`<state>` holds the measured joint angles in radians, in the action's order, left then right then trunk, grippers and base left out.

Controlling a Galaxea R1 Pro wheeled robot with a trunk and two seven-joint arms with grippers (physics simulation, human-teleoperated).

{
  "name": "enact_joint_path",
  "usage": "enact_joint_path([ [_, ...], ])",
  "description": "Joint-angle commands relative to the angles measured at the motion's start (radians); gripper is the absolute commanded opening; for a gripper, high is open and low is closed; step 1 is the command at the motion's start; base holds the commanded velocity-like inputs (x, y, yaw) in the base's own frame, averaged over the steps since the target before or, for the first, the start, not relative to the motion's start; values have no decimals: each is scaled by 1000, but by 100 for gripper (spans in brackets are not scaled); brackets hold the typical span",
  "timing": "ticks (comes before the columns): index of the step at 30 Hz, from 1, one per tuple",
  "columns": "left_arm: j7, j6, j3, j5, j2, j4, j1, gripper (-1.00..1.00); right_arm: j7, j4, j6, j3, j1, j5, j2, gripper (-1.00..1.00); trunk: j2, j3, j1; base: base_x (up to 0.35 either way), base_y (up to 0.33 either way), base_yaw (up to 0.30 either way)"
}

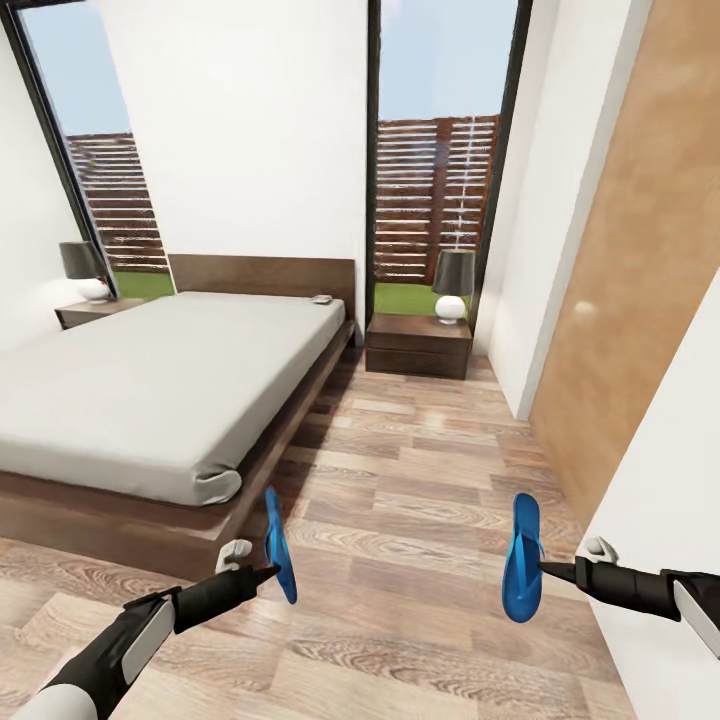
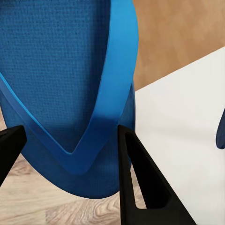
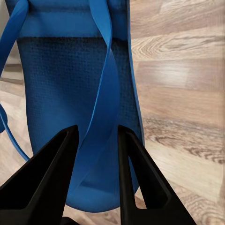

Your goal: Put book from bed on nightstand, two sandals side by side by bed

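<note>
My left gripper is shut on one blue sandal, held on edge above the wood floor just off the bed's foot corner. In the left wrist view the sandal sits between the black fingers. My right gripper is shut on the other sandal, also held off the floor, with its strap between the fingers. The bed lies at the left. A small flat item, apparently the book, rests on the mattress by the headboard. One nightstand stands right of the bed, another left.
Each nightstand carries a lamp with a dark shade. A white wall and a brown wooden panel close in on the right. The plank floor runs between bed and wall.
</note>
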<state>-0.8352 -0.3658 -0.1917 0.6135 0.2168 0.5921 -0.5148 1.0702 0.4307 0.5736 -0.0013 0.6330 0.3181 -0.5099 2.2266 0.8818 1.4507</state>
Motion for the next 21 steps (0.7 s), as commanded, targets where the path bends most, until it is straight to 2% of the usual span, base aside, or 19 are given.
enact_joint_path([
  [1, 1, -8, -4, 11, 1, 0, -1, -100, 1, 0, 7, 0, 1, 4, 0, -100, 0, 1, 0, 0, 0, -16],
  [5, 1, -7, -3, 11, 3, -27, -1, -100, -1, -13, -13, 2, -1, 2, 4, -100, 0, 1, 0, 0, 0, -5],
  [8, 2, 10, -3, 11, 5, -98, -1, -100, -2, -76, -95, 3, -2, 1, 42, -100, 0, 1, 0, 0, 0, 0],
  [9, 2, 34, -3, 10, 5, -131, -1, -100, -2, -100, -127, 3, -3, 1, 51, -100, 0, 1, 0, 0, 0, 0],
  [10, 2, 91, -3, 10, 7, -193, -1, -100, -2, -128, -161, 3, -3, 1, 58, -100, 0, 1, 0, 0, 0, 0],
  [13, 0, 258, -6, 7, 8, -348, 0, -100, -3, -153, -189, 3, -3, 1, 66, -100, 0, 1, 0, 0, 0, 0],
  [15, -1, 357, -25, -14, 8, -421, 1, -100, -4, -164, -195, 3, -4, 0, 68, -100, 0, 1, 0, 0, 0, 0],
  [19, -1, 425, -61, -78, 8, -468, 2, -100, -4, -233, -212, 3, -4, 0, 69, -100, 0, 1, 0, 0, 0, 0],
  [21, -1, 435, -67, -94, 8, -474, 2, -100, -4, -309, -284, 3, -6, -1, 68, -100, 0, 1, 0, 0, 0, 0],
])
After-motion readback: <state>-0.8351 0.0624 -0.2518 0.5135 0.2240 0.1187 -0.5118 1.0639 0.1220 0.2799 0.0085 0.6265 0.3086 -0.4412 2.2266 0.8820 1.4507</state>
